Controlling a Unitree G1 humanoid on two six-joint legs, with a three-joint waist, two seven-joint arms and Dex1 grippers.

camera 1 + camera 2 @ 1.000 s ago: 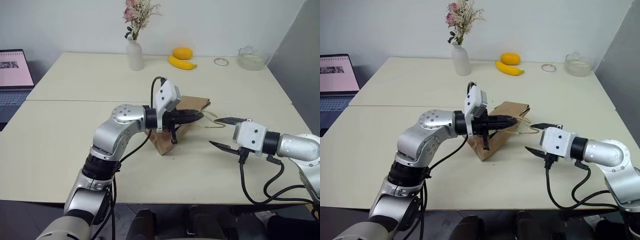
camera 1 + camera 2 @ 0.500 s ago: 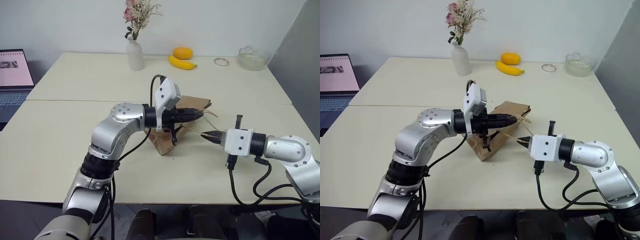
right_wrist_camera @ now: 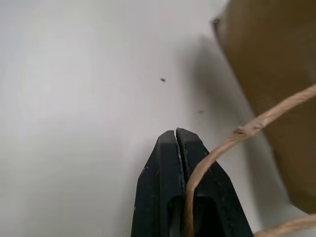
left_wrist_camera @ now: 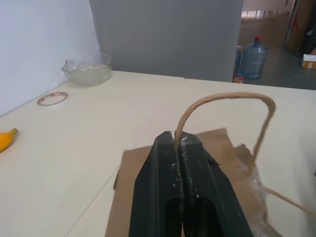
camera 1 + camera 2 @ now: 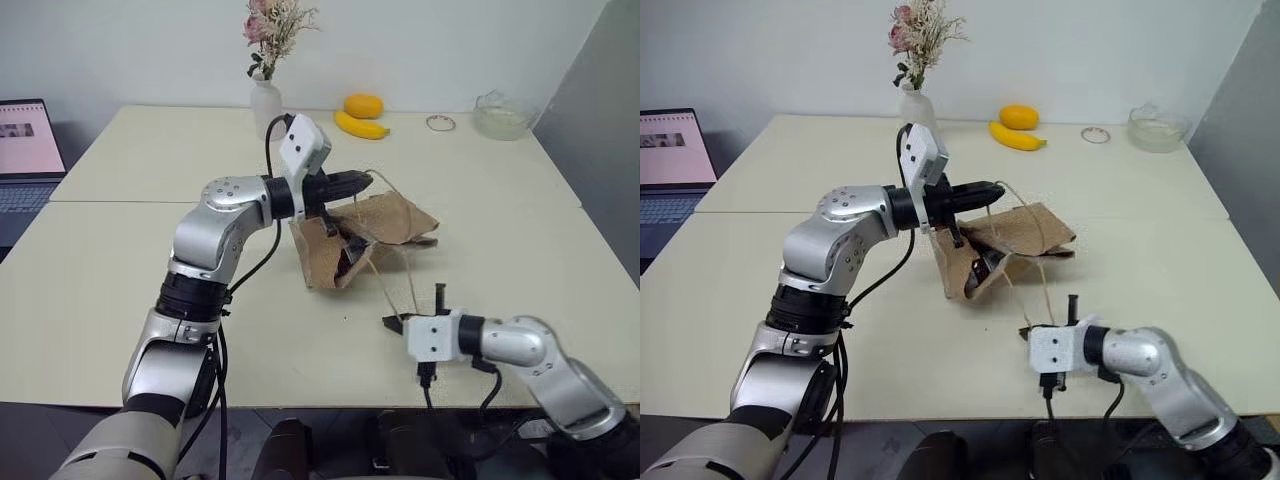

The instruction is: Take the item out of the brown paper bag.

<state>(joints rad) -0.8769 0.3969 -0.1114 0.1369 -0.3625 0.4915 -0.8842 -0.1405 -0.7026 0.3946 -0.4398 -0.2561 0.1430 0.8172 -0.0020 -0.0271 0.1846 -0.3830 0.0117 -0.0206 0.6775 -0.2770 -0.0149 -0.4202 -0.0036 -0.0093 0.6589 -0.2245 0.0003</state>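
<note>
The brown paper bag [image 5: 375,225] lies creased on its side mid-table, its mouth [image 5: 343,262] gaping dark toward the front. My left gripper [image 5: 362,181] hovers just above the bag's back edge, shut on one cord handle [image 4: 223,97] that loops up past its fingertips. My right gripper [image 5: 390,322] sits low near the table's front edge, shut on the other cord handle [image 5: 388,280], which stretches taut back to the bag. That cord [image 3: 232,140] also runs between the right fingers in the right wrist view. The item shows dark and partly hidden inside the bag.
Along the far edge stand a white vase of flowers [image 5: 265,105], a banana [image 5: 362,126], an orange fruit [image 5: 364,105], a small ring [image 5: 439,123] and a glass bowl [image 5: 500,118]. A laptop [image 5: 25,150] sits at the far left. A seam [image 5: 120,200] splits the tabletop.
My right gripper shut on a handle cord and dropped toward the front edge, pulling it taut. My left gripper rose and moved back-left with its handle, spreading the bag's mouth.
</note>
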